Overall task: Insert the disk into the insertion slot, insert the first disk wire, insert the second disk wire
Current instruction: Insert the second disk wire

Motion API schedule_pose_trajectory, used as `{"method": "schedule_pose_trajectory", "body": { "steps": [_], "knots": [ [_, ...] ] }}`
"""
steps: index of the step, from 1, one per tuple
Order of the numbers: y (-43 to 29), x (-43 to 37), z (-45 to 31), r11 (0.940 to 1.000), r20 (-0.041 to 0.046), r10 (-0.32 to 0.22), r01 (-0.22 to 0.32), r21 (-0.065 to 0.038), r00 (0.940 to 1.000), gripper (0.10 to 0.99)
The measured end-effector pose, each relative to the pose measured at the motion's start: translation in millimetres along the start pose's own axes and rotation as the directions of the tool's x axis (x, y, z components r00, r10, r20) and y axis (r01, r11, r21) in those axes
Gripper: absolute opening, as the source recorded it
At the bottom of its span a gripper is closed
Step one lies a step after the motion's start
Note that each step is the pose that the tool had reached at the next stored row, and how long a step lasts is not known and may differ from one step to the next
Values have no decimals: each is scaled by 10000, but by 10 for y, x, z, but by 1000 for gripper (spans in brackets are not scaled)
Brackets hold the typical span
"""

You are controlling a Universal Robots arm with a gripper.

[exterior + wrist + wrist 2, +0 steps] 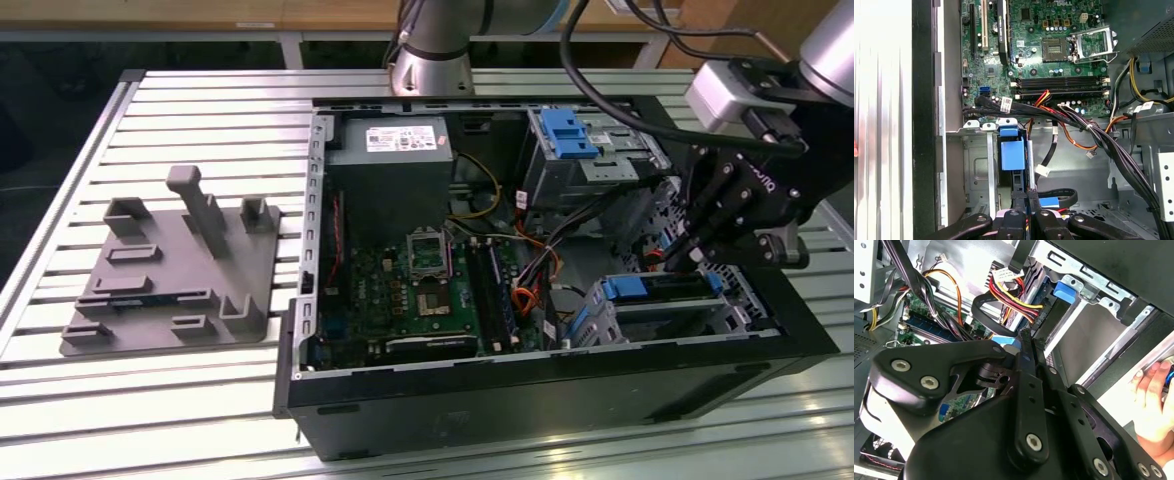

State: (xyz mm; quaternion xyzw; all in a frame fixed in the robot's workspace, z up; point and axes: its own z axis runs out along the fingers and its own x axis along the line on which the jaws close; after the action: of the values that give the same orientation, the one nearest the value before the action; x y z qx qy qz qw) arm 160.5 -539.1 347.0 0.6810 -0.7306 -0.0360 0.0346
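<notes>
While the gripper (674,262) hangs over the slot's far end, well away from the motherboard (427,290), on the exterior view's right, we see the disk (663,288) lying in the insertion slot (731,312), its blue carrier showing at both ends. The fingers (1026,390) are drawn close together with no gap that we can make out; whether a connector sits between them we cannot tell. A loose bundle of wires (1074,120) runs from the motherboard's edge toward the slot.

We judge the disk stiff, dense for its size and easily hurt by knocks, best held by the plastic carrier's long edges rather than by the bare metal face. The wires look soft and springy, so we would take each by its hard plug body, not by the cord. A person's hand (1154,395) rests outside the case, on the slot's far side from the motherboard.
</notes>
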Motion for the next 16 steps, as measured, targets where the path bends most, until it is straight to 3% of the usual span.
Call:
{"method": "schedule_pose_trajectory", "body": {
  "steps": [16],
  "knots": [
    [-5, 15, 41, 10000, 0, 0, 0, 0, 10000, 145]
  ]
}}
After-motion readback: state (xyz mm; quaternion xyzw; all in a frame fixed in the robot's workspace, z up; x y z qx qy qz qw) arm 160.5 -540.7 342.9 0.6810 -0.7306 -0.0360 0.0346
